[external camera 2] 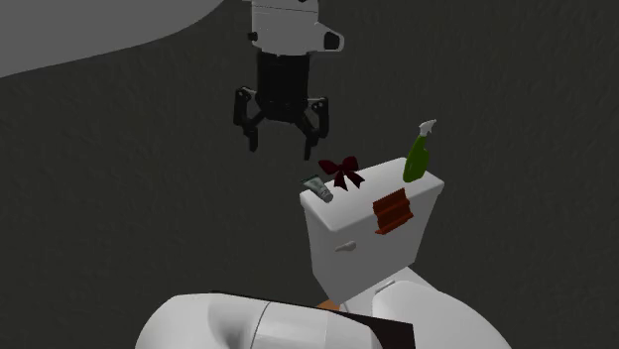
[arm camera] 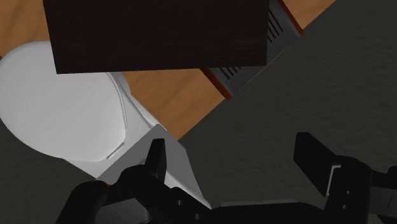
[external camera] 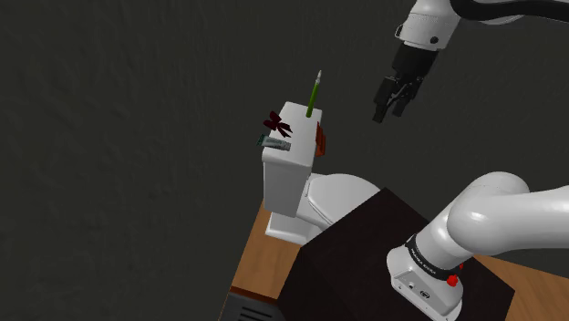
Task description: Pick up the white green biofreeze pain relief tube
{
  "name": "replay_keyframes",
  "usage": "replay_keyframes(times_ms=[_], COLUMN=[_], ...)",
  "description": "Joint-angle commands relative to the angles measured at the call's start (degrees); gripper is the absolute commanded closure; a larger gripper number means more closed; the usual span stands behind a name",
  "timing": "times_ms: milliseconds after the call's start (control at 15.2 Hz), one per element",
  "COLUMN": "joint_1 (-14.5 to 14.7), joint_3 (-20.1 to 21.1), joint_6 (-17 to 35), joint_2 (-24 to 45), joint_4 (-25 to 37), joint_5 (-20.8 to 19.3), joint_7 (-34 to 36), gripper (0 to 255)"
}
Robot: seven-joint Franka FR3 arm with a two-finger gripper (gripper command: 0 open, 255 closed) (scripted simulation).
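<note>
A small grey-green and white tube (external camera: pixel 274 143) (external camera 2: pixel 316 188) lies flat on the lid of a white toilet tank (external camera: pixel 290 173) (external camera 2: pixel 362 243), at the lid's end beside a dark red bow (external camera: pixel 277 122) (external camera 2: pixel 344 172). My black gripper (external camera: pixel 388 111) (external camera 2: pixel 280 149) (arm camera: pixel 235 168) hangs open in the air with nothing between its fingers. It is above the tank and off to the shoulder view's right of it. In the second exterior view it is up and left of the tube. In the wrist view a corner of the tank (arm camera: pixel 175 167) lies by one finger (arm camera: pixel 156 159).
A green spray bottle (external camera: pixel 314 96) (external camera 2: pixel 419 154) stands at the tank's other end, and a brown ridged object (external camera: pixel 320 137) (external camera 2: pixel 392 213) sits at the lid's edge. The toilet bowl (external camera: pixel 339 193) (arm camera: pixel 63 118) adjoins my dark stand (external camera: pixel 383 237) (arm camera: pixel 159 32). A wooden floor strip (arm camera: pixel 181 102) and dark grille (arm camera: pixel 251 60) lie below.
</note>
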Motion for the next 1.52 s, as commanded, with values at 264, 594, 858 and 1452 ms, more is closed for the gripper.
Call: replay_keyframes(times_ms=[264, 594, 858, 1452], joint_1=[0.2, 0.6, 1.1, 2.1], joint_3=[-1.9, -4.2, -5.7, -7.7], joint_6=[7.8, 17.2, 24.1, 36.0], joint_2=[5.6, 14.4, 22.5, 42.4], joint_4=[-1.9, -2.2, -0.7, 7.7], joint_5=[-1.3, -2.2, -2.3, -0.1], joint_7=[-5.4, -11.9, -17.0, -28.4], gripper=[0, 0, 0, 0])
